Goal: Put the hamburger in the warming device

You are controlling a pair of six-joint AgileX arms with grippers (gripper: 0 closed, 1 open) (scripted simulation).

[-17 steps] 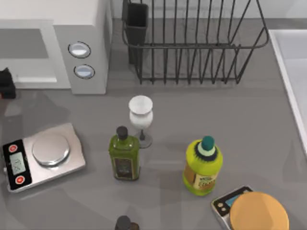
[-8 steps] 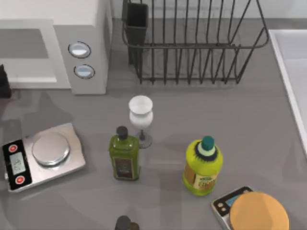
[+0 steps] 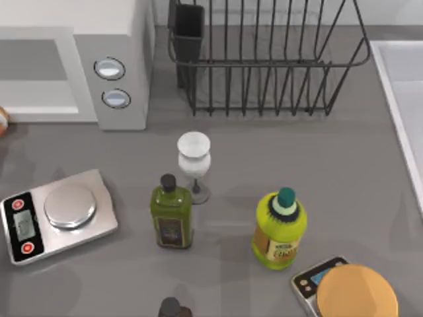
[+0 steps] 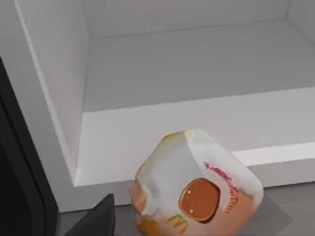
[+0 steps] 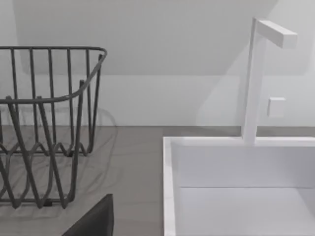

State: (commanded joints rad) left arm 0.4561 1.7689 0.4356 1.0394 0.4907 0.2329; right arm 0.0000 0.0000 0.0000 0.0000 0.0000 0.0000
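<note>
Hamburger at the open microwave

The paper-wrapped hamburger (image 4: 196,192) lies on the tabletop's left edge, before the white boxy microwave (image 4: 197,69); the left claw's grip I cannot tell. Lift over the sill, then push inside.

Top view cuts the wrapped hamburger (image 3: 2,120) to a sliver at left edge, by the microwave (image 3: 112,72). Dark bottle cap (image 3: 170,308) clipped at bottom; small scale (image 3: 309,281) mostly under a tan disc (image 3: 357,294). My left gripper (image 4: 93,221): just one dark finger corner, state unclear.
</note>
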